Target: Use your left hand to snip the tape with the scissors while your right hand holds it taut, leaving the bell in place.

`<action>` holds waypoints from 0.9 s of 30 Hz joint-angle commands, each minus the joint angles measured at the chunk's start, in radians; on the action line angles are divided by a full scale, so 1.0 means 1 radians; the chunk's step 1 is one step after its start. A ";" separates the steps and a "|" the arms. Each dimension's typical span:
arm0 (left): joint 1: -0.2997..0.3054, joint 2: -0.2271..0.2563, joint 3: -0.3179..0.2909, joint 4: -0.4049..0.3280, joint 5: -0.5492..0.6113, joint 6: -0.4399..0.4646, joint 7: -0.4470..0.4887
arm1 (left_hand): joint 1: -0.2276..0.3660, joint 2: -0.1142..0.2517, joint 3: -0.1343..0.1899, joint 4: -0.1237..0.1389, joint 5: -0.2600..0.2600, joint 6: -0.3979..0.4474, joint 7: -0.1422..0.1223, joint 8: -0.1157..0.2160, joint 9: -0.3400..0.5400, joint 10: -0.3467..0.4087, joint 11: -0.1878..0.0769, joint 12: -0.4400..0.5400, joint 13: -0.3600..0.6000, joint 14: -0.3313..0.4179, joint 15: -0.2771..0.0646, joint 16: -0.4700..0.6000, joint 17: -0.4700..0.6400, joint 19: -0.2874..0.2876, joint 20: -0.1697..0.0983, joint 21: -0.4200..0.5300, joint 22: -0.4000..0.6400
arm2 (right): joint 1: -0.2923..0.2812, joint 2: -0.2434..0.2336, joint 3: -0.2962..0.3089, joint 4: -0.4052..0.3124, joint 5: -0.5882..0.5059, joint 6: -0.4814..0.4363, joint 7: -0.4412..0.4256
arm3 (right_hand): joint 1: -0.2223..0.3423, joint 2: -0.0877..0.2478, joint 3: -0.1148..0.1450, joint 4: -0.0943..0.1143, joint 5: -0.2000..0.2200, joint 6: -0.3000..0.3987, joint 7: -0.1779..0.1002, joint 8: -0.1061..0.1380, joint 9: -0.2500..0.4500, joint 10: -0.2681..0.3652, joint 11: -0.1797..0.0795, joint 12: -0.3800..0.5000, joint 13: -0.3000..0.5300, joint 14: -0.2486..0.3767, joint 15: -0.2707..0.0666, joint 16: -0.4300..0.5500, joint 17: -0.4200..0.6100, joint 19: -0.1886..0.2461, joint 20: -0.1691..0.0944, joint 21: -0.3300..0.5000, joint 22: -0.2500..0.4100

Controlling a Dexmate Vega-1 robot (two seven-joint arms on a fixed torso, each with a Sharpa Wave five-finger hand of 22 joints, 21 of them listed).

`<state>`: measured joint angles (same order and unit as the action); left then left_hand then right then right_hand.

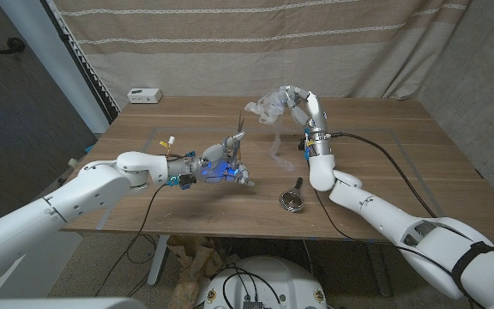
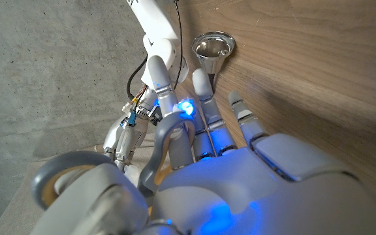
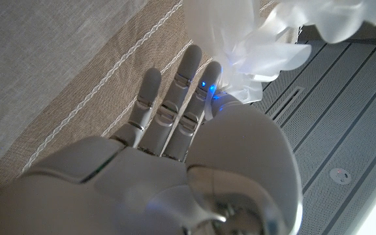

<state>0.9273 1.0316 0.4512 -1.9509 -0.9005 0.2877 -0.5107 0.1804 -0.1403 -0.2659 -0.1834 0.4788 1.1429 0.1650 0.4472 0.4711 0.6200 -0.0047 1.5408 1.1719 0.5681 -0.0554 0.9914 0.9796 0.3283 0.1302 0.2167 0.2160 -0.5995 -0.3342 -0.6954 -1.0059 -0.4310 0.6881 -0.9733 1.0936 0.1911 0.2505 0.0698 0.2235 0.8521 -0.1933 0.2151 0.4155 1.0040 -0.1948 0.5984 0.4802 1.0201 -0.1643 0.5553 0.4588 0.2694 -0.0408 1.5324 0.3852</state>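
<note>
The scissors are held in the left hand, well above the middle of the worktop, with the blades pointing up and toward the tape; whether the blades are apart cannot be told. The tape is gripped as a crumpled clear bunch in the raised right hand, and a thin strand seems to hang from it toward the worktop. The blades do not appear to be on the strand yet. For a clean snip, the strand should probably be kept stretched by the right hand, and the blades should be brought across it at a straight part, not into the crumpled bunch. The bell lies on the worktop near the front edge, close beside the right forearm, so the arm should be moved with care. The worktop is of dark wood; a small white box stands at its far left corner. A beige striped curtain is hung behind.
</note>
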 commanded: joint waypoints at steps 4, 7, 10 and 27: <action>-0.009 0.007 0.001 -0.014 0.004 0.006 -0.009 | -0.020 -0.031 -0.082 0.057 0.004 -0.001 0.019 -0.002 0.002 0.037 -0.024 0.038 0.070 0.004 -0.006 0.007 -0.002 0.004 0.005 0.002 0.003 | 0.027 0.005 -0.037 0.063 -0.059 0.033 -0.069 | -0.010 0.003 -0.007 0.001 0.008 0.000 -0.011 0.007 0.004 0.010 0.000 -0.009 0.000 0.006 -0.071 -0.004 -0.001 -0.004 -0.155 0.009 -0.007; -0.008 0.009 0.001 -0.014 0.004 0.006 -0.012 | -0.019 -0.031 -0.082 0.057 0.004 -0.001 0.017 -0.002 0.003 0.037 -0.025 0.038 0.070 0.003 -0.005 0.008 -0.002 0.004 0.006 0.002 0.003 | 0.026 0.001 -0.045 0.060 -0.070 0.031 -0.081 | -0.010 0.003 -0.008 0.001 0.008 0.003 -0.010 0.009 0.005 0.011 0.000 -0.011 -0.001 0.006 -0.071 -0.005 -0.003 -0.004 -0.155 0.009 -0.011; -0.012 0.009 0.002 -0.011 0.004 0.006 -0.018 | -0.019 -0.031 -0.082 0.057 0.004 0.000 0.016 -0.003 0.003 0.035 -0.023 0.038 0.070 0.003 -0.004 0.010 -0.001 0.004 0.006 0.002 0.003 | 0.023 -0.001 -0.048 0.055 -0.074 0.034 -0.096 | -0.010 0.003 -0.008 0.000 0.009 0.003 -0.012 0.009 0.005 0.012 0.000 -0.013 -0.002 0.006 -0.071 -0.005 -0.003 -0.005 -0.155 0.010 -0.013; -0.019 0.003 0.010 0.000 0.008 0.008 -0.028 | -0.019 -0.031 -0.082 0.057 0.006 0.001 0.020 -0.005 0.006 0.035 -0.021 0.038 0.070 0.002 -0.005 0.014 -0.003 0.002 0.006 0.002 0.003 | 0.000 -0.011 -0.043 0.018 -0.070 0.048 -0.105 | -0.012 0.004 -0.013 -0.002 0.014 0.005 -0.012 0.008 0.010 0.022 0.001 -0.024 -0.005 0.010 -0.071 -0.008 -0.008 -0.002 -0.155 0.015 -0.037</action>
<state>0.9140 1.0386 0.4552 -1.9581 -0.8955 0.2930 -0.5318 0.1804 -0.1403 -0.2659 -0.1834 0.4788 1.1465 0.1686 0.4433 0.4756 0.6226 -0.0021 1.5408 1.1719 0.5681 -0.0554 0.9954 0.9722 0.3283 0.1302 0.2167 0.2160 -0.5872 -0.3394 -0.7399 -0.9682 -0.4996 0.7297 -1.0728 1.0884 0.1963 0.2417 0.0692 0.2332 0.8520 -0.2040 0.2150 0.4225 1.0149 -0.1947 0.5759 0.4726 1.0200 -0.1643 0.5505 0.4494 0.2696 -0.0408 1.5411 0.3477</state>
